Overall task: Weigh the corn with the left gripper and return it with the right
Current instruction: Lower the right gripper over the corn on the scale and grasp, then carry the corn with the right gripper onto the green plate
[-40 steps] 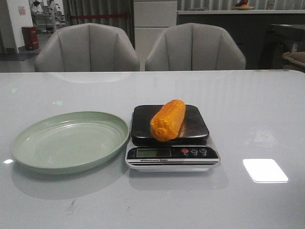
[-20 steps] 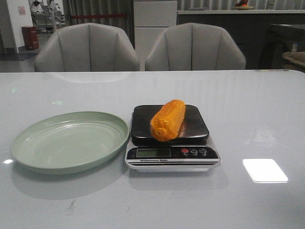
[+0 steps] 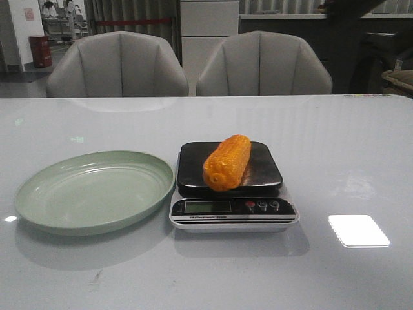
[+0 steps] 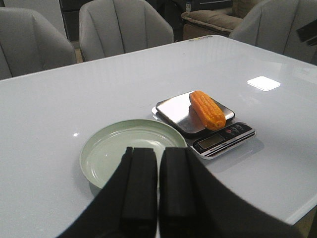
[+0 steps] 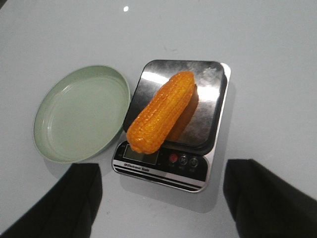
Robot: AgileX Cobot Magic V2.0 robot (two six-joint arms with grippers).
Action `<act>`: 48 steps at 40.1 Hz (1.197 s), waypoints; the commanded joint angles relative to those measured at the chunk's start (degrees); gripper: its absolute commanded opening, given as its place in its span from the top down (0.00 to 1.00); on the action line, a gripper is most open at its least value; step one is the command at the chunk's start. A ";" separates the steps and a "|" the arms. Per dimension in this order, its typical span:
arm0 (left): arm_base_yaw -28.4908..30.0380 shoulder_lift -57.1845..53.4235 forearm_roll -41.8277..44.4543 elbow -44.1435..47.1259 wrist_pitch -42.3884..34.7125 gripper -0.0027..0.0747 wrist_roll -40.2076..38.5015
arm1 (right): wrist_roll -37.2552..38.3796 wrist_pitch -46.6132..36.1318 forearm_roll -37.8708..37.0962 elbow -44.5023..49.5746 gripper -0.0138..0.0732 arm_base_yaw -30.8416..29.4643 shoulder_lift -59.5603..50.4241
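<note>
The orange-yellow corn [image 3: 226, 161] lies lengthwise on the dark platform of a small kitchen scale [image 3: 232, 210], and nothing is touching it. In the left wrist view the corn [image 4: 208, 109] is well ahead of my left gripper [image 4: 157, 166]. That gripper's two black fingers [image 4: 140, 188] are almost together with nothing between them, over the near rim of the plate. In the right wrist view my right gripper [image 5: 163, 171] hangs open above the scale's front edge. Its fingers [image 5: 74, 198] are spread wide, with the corn [image 5: 161, 111] just beyond them.
An empty pale green plate [image 3: 93, 190] sits directly left of the scale on the white table [image 3: 322, 142]. Two grey chairs [image 3: 119, 64] stand behind the far edge. A dark part of an arm [image 3: 352, 26] shows at the front view's upper right.
A dark arm part has come into the upper right of the front view. The corn, scale and plate have not moved.
</note>
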 commanded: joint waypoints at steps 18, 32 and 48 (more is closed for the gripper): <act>0.12 -0.21 -0.14 -1.37 -4.49 0.79 -0.17 | 17.60 7.79 -3.72 -30.31 0.14 6.33 34.32; 0.12 -0.33 -0.14 -1.37 -4.49 0.80 -0.17 | 41.20 27.21 -28.60 -44.54 0.14 12.46 46.32; 0.12 -0.54 -0.14 -1.37 -4.49 0.80 -0.17 | 43.32 30.04 -27.92 -48.83 0.65 14.07 51.59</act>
